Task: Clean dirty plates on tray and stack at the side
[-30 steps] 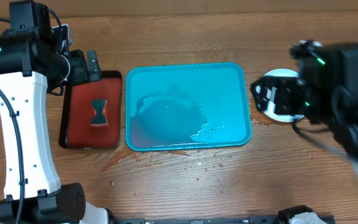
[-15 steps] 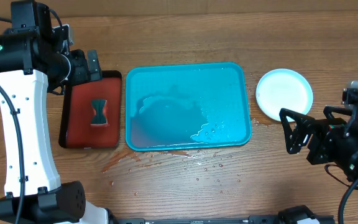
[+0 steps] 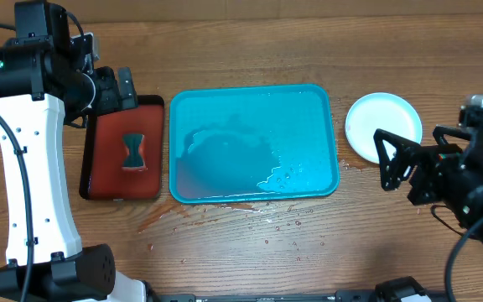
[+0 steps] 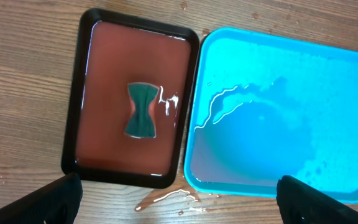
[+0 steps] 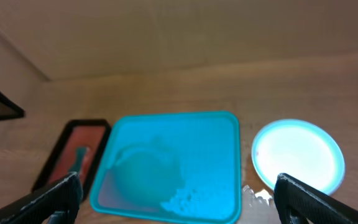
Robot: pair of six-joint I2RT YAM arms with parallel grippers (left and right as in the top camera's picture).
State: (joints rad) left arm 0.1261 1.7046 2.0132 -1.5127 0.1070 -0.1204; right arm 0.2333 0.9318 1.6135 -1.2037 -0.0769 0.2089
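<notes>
One pale round plate [image 3: 382,124] is in view, lying on the wooden table [image 3: 250,252] outside the turquoise tray [image 3: 225,109], close ahead of the right gripper [image 3: 384,161]. Whether other plates lie beneath it cannot be told from above. That gripper hovers with its fingers spread wide and nothing between them; the plate sits just off one fingertip. The turquoise tray, farther ahead of it, holds a shallow pool of water [image 3: 288,176]. The left gripper [image 3: 114,88] hangs with its fingers also wide apart and empty over a dark red tray [image 3: 107,176], where a dark green sponge [image 3: 132,151] lies directly below it.
</notes>
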